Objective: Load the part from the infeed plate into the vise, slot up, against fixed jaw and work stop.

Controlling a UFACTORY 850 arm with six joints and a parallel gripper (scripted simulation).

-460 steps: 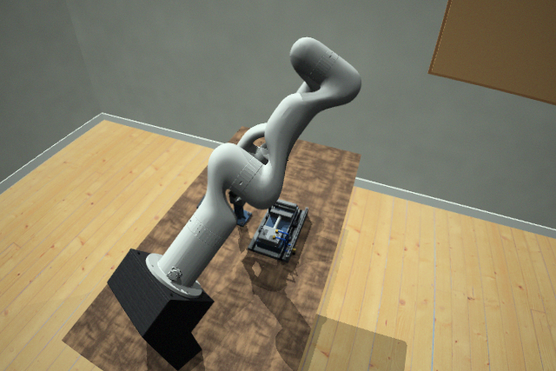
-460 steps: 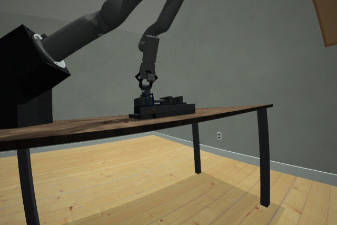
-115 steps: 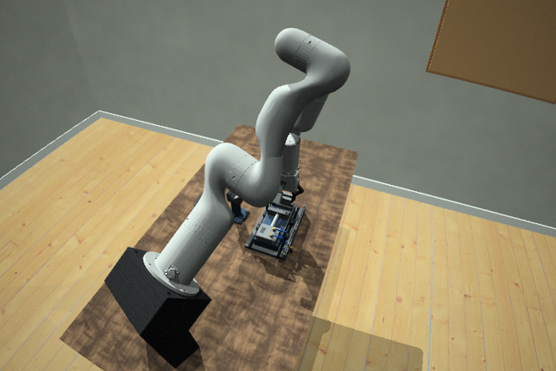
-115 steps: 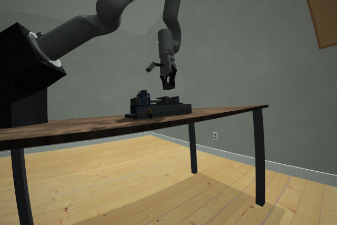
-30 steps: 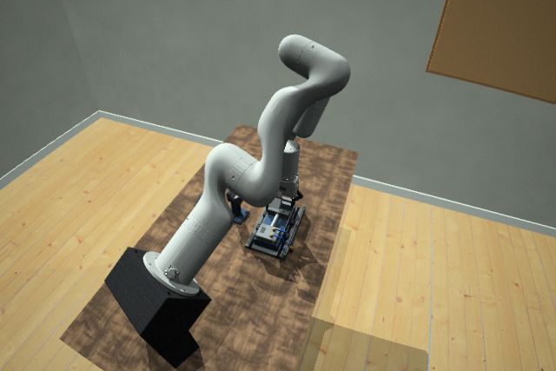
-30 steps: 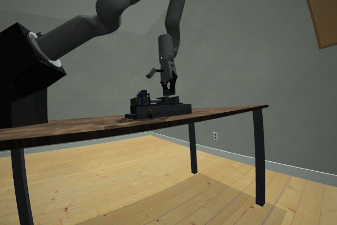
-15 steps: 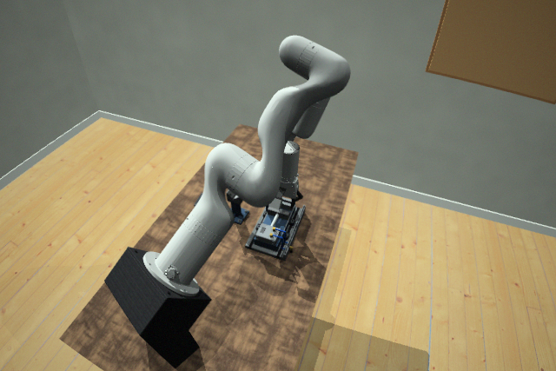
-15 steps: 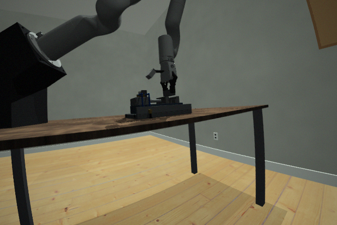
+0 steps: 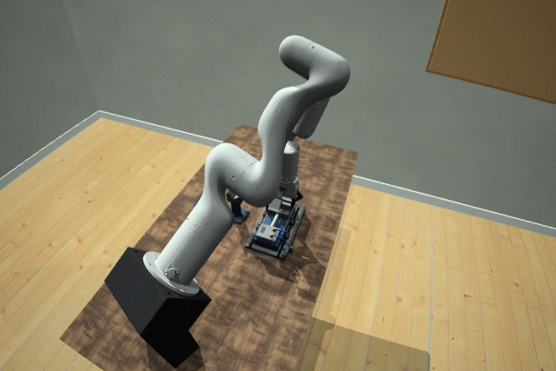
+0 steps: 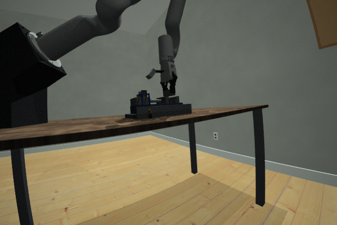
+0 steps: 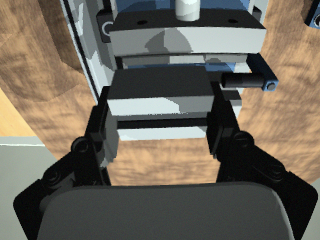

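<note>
A workshop (vise (image 9: pixel 268 232) (image 10: pixel 164 109) (image 11: pixel 187 41) on table (image 9: pixel 251 304) (image 10: pixel 89 132) (image 11: pixel 165 160)).

- The part (image 10: pixel 169 92) (image 11: pixel 161 85), a grey block, was held level in the claw (image 10: pixel 169 89) (image 11: pixel 161 98), above the vise (image 9: pixel 296 226) (image 10: pixel 164 110) (image 11: pixel 187 41).
- The vise was open, on the worktop (image 9: pixel 251 281) (image 10: pixel 89 125) (image 11: pixel 45 97).
- The work stop (image 11: pixel 242 80) was a short dark rod.
</note>
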